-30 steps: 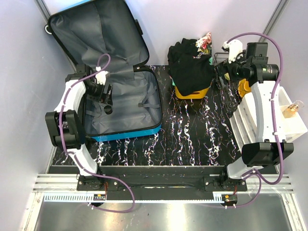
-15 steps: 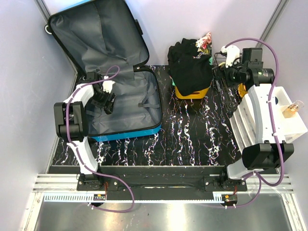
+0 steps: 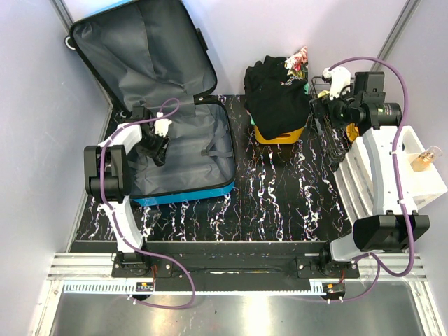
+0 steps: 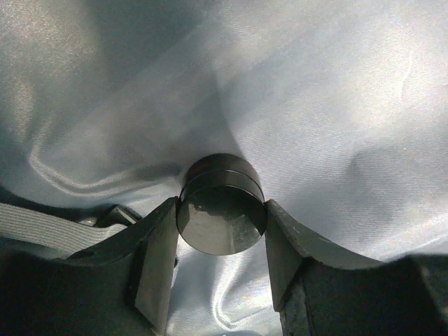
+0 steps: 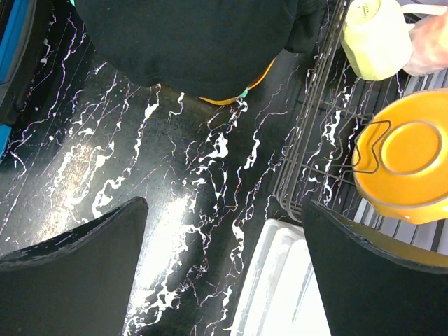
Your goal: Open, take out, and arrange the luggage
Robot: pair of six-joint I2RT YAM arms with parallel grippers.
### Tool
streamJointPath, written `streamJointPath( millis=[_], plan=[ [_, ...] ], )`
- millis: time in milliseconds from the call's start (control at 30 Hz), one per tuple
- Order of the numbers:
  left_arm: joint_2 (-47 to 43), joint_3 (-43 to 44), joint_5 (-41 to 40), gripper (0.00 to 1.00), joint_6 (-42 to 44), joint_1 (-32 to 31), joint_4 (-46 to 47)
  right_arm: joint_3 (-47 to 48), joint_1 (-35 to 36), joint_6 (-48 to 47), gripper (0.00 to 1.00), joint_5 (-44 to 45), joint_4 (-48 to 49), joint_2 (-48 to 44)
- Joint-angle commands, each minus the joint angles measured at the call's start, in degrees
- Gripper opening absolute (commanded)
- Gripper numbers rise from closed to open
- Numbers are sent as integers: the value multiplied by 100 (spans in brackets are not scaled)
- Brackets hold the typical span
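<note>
Watch the pinch on the small dark round jar (image 4: 221,217). The fingers (image 4: 157,259) of your left gripper (image 3: 157,148) meet it only on its curved side wall, so in my judgement it could roll or squirt free on the lift. The slack grey lining (image 4: 336,105) bunches right under it, and a grey strap (image 4: 42,227) lies just beside the finger at the lower left of the wrist view. If either one is nipped along with the jar, it would drag.

The left gripper stands at a middling width, with a finger against each side of the jar. Both are inside the luggage (image 3: 185,194), which lies open at the upper left of the overhead view with its lid tipped back.

Your right gripper (image 5: 224,273) is spread wide and empty. It hovers over the worktop (image 5: 140,161) beside the wire rack (image 5: 315,140).
</note>
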Motion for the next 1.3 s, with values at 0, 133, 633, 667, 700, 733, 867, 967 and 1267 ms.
streamJointPath(
  millis=[0, 133, 633, 667, 700, 733, 867, 967, 1267],
  plan=[
    [-593, 54, 152, 22, 44, -348, -11, -34, 21, 8, 100, 12, 141, -211],
    [-1069, 554, 328, 13, -27, -1095, -424, -60, 21, 96, 100, 11, 141, -220],
    [-588, 1663, 452, 11, 281, -4972, -935, -561, -717, 703, 100, -200, 0, -448],
    [-500, 1610, 417, 11, 255, -5051, -804, -578, -735, 694, 100, -200, -8, -475],
    [-299, 1584, 277, 11, 237, -5182, -733, -605, -753, 685, 99, -200, 0, -527],
    [-210, 1505, 189, 11, 211, -5236, -637, -666, -753, 676, 100, -191, -8, -554],
    [169, 1233, -198, 12, 184, -5394, 91, -781, -762, 676, 100, -200, -8, -633],
    [389, 986, -339, 12, 211, -5438, 479, -807, -762, 615, 100, -182, -26, -651],
    [600, 1310, -322, 68, 61, -5570, 369, -825, -762, 430, 100, -261, -131, -624]
  ],
)
